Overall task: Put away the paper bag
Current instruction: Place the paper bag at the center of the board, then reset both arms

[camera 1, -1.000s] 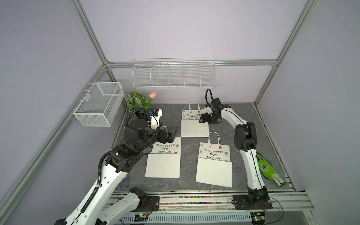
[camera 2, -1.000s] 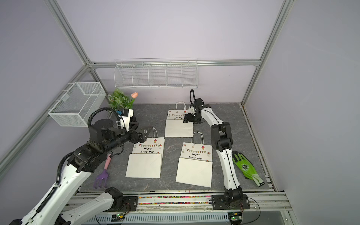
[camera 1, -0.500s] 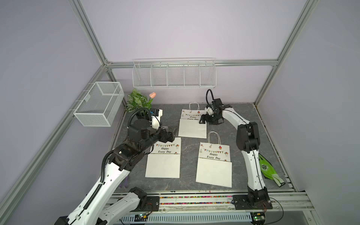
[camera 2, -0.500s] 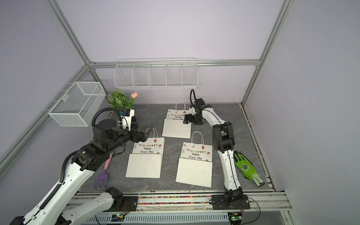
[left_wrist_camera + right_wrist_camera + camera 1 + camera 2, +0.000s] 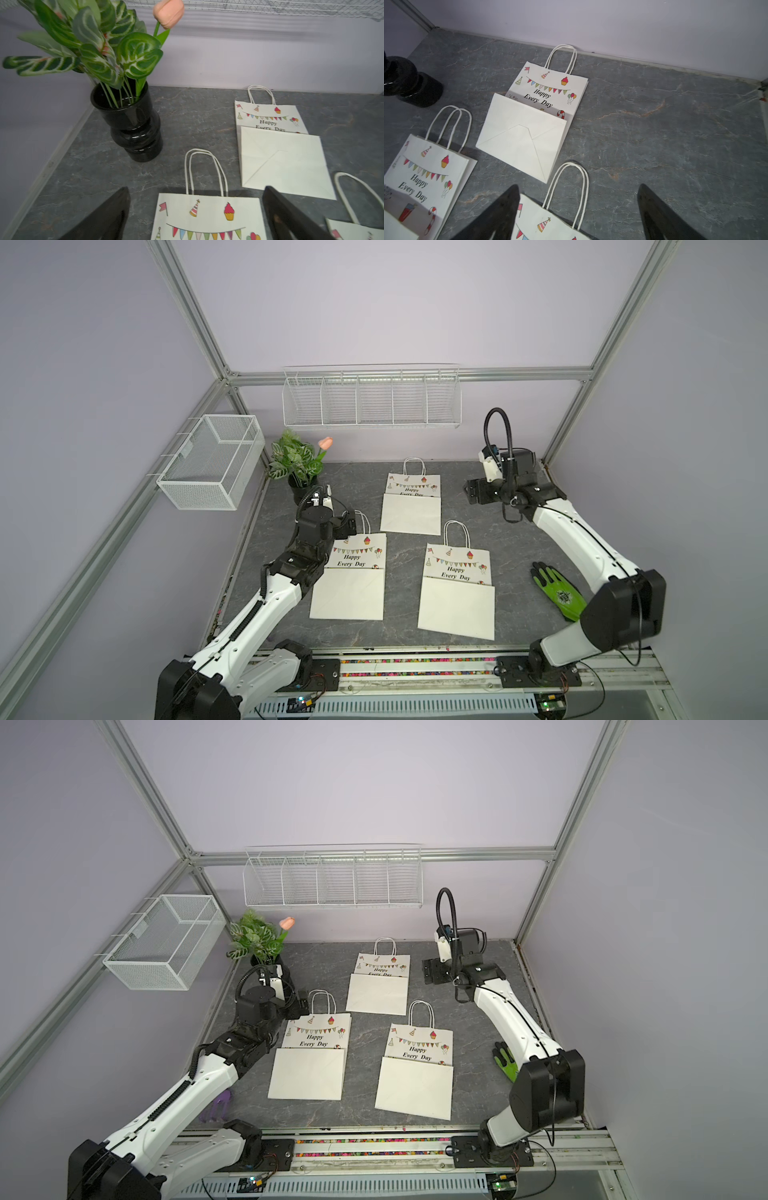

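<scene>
Three flat white "Happy Every Day" paper bags lie on the dark table in both top views: a left bag (image 5: 349, 572) (image 5: 309, 1056), a back bag (image 5: 411, 506) (image 5: 378, 990) and a front right bag (image 5: 457, 593) (image 5: 415, 1073). My left gripper (image 5: 349, 524) (image 5: 303, 1002) (image 5: 196, 189) hangs open high above the left bag, holding nothing. To the right of the back bag (image 5: 529, 124), my right gripper (image 5: 471, 491) (image 5: 430, 971) (image 5: 578, 185) is open and empty, apart from it.
A black vase with a plant (image 5: 299, 464) stands at the back left, close to my left gripper. On the left wall hangs a wire basket (image 5: 212, 462), on the back wall a wire shelf (image 5: 372, 398). A green glove (image 5: 559, 593) and a purple rake (image 5: 218, 1104) lie near the table sides.
My right gripper has drawn away to the right from the back bag's top edge, and that bag lies slightly further left. The left gripper has shifted a little back and left.
</scene>
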Robot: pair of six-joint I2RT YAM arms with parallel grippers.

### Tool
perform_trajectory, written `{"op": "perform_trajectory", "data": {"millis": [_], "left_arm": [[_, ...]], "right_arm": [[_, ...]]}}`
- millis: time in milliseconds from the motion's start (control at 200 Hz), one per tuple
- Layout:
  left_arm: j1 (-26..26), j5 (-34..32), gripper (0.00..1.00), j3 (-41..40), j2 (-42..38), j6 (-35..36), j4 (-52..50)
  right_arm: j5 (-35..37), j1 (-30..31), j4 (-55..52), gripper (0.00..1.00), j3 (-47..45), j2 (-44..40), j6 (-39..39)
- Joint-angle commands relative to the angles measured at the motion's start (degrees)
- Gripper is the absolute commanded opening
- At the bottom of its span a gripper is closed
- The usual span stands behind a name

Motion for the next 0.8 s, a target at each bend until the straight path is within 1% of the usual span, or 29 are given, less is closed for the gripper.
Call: {"op": "perform_trajectory", "data": {"millis": [0, 70, 165, 230, 270, 315, 415, 480, 555, 620, 710, 760, 795], "left_arm": [[1.8, -6.8, 1.0, -3.0, -1.3, 7.1, 8.9], [2.7, -7.1, 1.0, -5.1, -1.9, 8.1, 11.5], [3.3, -9.0, 1.0, -7.1, -1.4, 10.3, 15.0], [4.2, -10.8, 1.0, -9.5, -0.5, 13.1, 19.1], [5.6, -11.9, 0.99, -11.3, 0.7, 13.8, 22.0], [7.5, -12.2, 1.0, -13.0, 2.1, 14.0, 24.6], [10.8, -12.3, 1.0, -16.7, 5.1, 13.5, 29.8], [12.3, -10.0, 1.0, -19.3, 7.9, 13.2, 35.6], [14.3, -5.4, 1.0, -21.2, 12.2, 11.7, 42.2], [15.5, -0.5, 0.99, -21.3, 14.8, 10.7, 44.0], [16.8, 5.7, 0.99, -22.8, 18.1, 9.9, 51.2], [17.2, 7.0, 0.99, -22.4, 19.7, 9.9, 51.4], [17.8, 8.4, 0.99, -22.9, 21.2, 9.9, 53.5]], "right_arm": [[6.1, -1.5, 8.4, 0.89, -7.9, -5.6, -1.0], [7.0, -1.8, 8.5, 0.89, -9.7, -8.5, -0.8], [7.6, -2.2, 7.3, 0.89, -11.9, -11.2, -2.0], [11.1, -2.3, 8.8, 0.89, -15.7, -13.1, -2.7], [13.2, -2.5, 12.7, 0.89, -19.6, -14.4, -4.2], [14.1, -2.9, 19.8, 0.89, -26.2, -16.2, -6.6], [12.3, -3.1, 37.5, 0.89, -39.6, -20.5, -10.3], [11.9, -5.8, 47.3, 0.89, -46.7, -22.2, -10.1], [14.7, -8.1, 54.4, 0.89, -51.7, -22.3, -7.6], [15.8, -10.0, 57.7, 0.89, -54.2, -21.9, -6.0], [14.8, -11.1, 62.1, 0.89, -56.0, -21.1, -6.2], [15.0, -11.1, 64.1, 0.89, -56.6, -20.0, -6.3], [15.0, -11.3, 65.8, 0.89, -57.2, -19.3, -6.3]]}}
